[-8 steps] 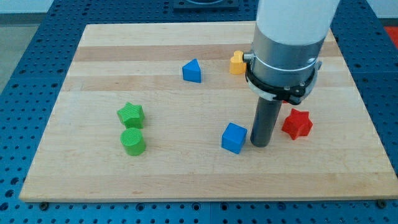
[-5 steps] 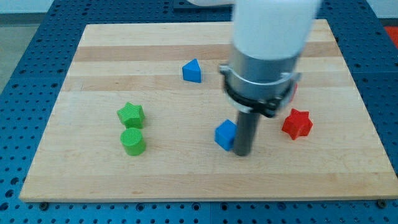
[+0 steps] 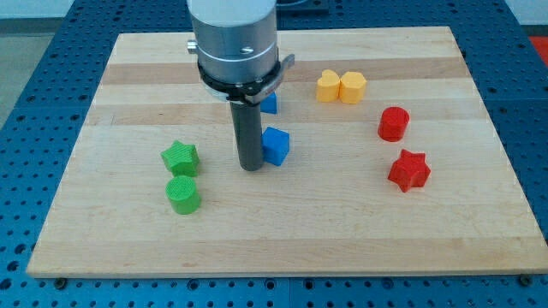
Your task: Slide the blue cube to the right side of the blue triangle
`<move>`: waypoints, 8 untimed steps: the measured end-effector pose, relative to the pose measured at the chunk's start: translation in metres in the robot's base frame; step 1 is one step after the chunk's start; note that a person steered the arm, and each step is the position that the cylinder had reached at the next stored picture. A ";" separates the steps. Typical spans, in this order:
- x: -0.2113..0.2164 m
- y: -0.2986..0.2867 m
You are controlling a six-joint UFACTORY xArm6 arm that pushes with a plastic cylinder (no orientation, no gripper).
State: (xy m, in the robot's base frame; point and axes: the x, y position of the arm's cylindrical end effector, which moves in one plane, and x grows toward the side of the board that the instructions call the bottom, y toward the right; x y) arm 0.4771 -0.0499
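Observation:
The blue cube (image 3: 276,145) lies near the board's middle. My tip (image 3: 251,167) rests on the board right against the cube's left side. The blue triangle (image 3: 270,103) sits just above the cube and is mostly hidden behind the rod and the arm's collar; only its right part shows. The cube is below the triangle, close to it.
A green star (image 3: 181,157) and a green cylinder (image 3: 183,194) sit at the view's left. Two yellow blocks (image 3: 329,86) (image 3: 352,86) lie side by side at upper right. A red cylinder (image 3: 393,123) and a red star (image 3: 408,170) are at the right.
My tip swept from the cube's right side leftward and up the view. The blue cube moved up and left, toward the blue triangle. The tip now stands on the cube's left.

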 end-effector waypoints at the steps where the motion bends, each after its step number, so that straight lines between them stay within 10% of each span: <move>1: -0.001 0.000; 8: -0.060 0.057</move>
